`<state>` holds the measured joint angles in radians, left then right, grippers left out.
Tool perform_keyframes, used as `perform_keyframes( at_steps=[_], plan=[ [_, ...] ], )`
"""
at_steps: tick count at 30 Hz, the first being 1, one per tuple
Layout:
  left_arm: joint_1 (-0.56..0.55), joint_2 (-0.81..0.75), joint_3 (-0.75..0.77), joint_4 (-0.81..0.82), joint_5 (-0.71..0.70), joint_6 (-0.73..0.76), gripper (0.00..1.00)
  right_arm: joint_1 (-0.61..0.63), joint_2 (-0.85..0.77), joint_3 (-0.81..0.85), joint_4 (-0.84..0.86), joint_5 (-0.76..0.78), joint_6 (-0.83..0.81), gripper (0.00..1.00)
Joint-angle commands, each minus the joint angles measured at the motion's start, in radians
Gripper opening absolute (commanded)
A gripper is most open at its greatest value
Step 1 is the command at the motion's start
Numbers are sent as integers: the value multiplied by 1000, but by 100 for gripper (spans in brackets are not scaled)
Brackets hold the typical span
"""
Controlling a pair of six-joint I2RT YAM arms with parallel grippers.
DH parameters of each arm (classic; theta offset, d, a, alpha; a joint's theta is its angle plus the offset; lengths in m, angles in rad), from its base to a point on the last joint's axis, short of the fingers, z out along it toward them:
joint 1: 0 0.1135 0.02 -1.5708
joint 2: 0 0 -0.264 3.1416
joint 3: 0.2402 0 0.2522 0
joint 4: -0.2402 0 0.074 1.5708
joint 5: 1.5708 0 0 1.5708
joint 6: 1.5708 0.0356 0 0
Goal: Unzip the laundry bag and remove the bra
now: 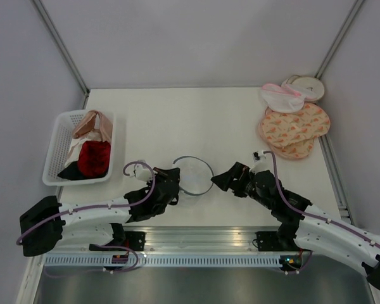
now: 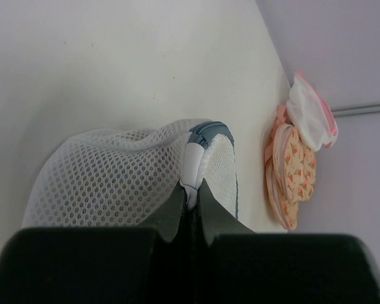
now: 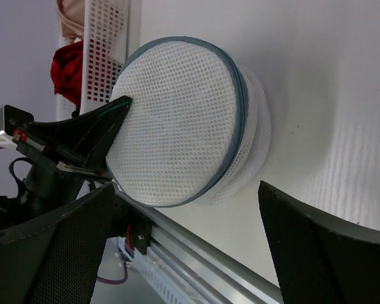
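Mesh bag (image 1: 194,175) pinched at its rim, between both arms on the counter (image 1: 240,123).
Left end effector (image 2: 191,197) is clamped on the white tab (image 2: 191,164) by the grey zip trim, probably to start unzipping; right end effector (image 1: 220,180) is spread wide just beside the bag, seemingly to steady it; bra and zip pull cannot be made out.

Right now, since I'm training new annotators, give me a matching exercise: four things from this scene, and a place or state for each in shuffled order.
Things:
1 laundry bag
2 basket
3 left gripper
4 right gripper

Places or states:
A jaws wide open
B at the far left, holding a red garment
C between the two grippers
D pinching the bag's white tab

Pairs: 1-C, 2-B, 3-D, 4-A
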<state>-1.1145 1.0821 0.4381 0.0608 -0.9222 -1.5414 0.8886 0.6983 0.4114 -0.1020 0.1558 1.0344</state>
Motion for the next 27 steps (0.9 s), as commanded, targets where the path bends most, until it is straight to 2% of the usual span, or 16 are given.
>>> perform_keyframes(
  at_steps=[1,4,6,12,15,18,21,22,24,25,27],
  plan=[
    [-56,15,5,-1,-194,-157,2,6,-13,-97,172,-51,228,98],
    [-103,9,2,-1,-230,-158,2,6,9,-160,307,-113,326,95],
    [-125,-13,-10,1,-231,-163,2,6,38,-171,338,-136,369,93],
    [-186,-28,-35,5,-237,-174,2,6,116,-206,548,-202,420,91],
    [-214,-19,-53,7,-247,-207,2,6,170,-194,591,-240,431,85],
    [-226,-13,-53,7,-248,-206,2,6,231,-181,617,-281,437,70],
    [-234,-24,-53,7,-244,-177,2,6,262,-178,610,-280,420,46],
    [-234,-36,-53,14,-228,-157,2,7,262,-166,589,-271,408,32],
    [-234,-51,-55,30,-205,-82,2,6,254,-146,491,-248,350,15],
    [-232,-57,-61,90,-170,-31,2,4,245,-113,448,-218,322,3],
    [-234,-88,-82,158,-94,141,2,-5,234,-73,328,-199,233,0]
  ],
)
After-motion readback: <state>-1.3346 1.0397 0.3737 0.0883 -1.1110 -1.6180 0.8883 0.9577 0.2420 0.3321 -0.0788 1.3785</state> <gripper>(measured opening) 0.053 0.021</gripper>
